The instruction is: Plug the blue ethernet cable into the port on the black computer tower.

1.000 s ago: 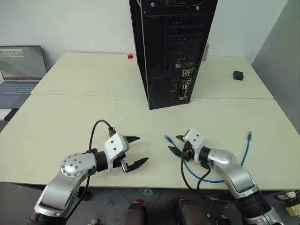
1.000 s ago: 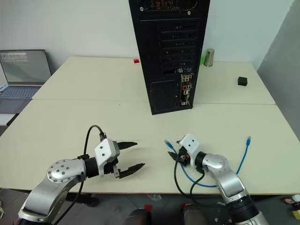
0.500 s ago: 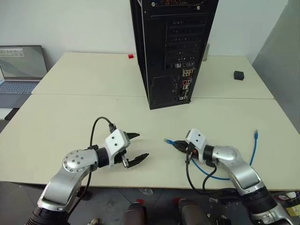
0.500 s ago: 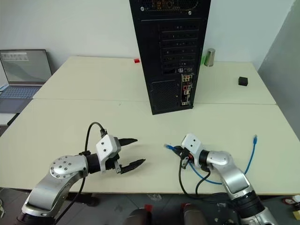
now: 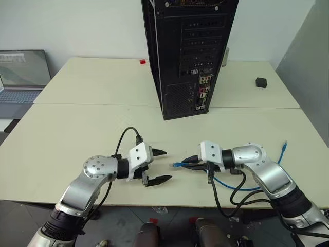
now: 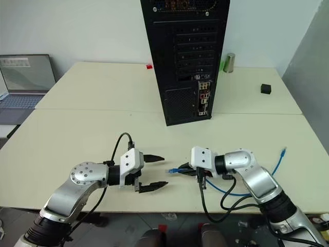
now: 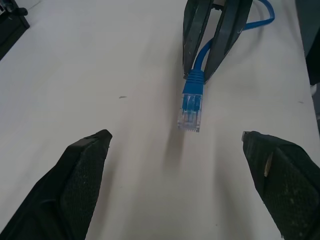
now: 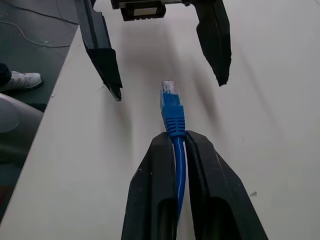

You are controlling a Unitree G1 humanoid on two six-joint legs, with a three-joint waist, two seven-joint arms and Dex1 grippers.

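The black computer tower (image 5: 190,51) stands upright at the middle of the table, its rear panel with small red and tan connectors (image 5: 204,92) facing me. My right gripper (image 5: 187,163) is shut on the blue ethernet cable (image 8: 172,112) just behind its clear plug (image 7: 190,119). It holds the plug a little above the table, pointing left. The cord loops back under the right arm (image 5: 231,184), and its other plug (image 5: 284,146) lies at the right. My left gripper (image 5: 162,165) faces that plug with its fingers (image 7: 85,165) wide open and the plug short of the gap.
A grey laptop (image 5: 23,74) sits at the far left. A small black box (image 5: 261,82) and a metal can (image 6: 229,63) are to the right of the tower, and a small red piece (image 5: 143,62) lies to its left. Black robot cables hang at the table's front edge (image 5: 226,198).
My right gripper has shut on the cable near the plug, lifted it off the table and turned it leftward. The left gripper has moved right toward the plug, still open.
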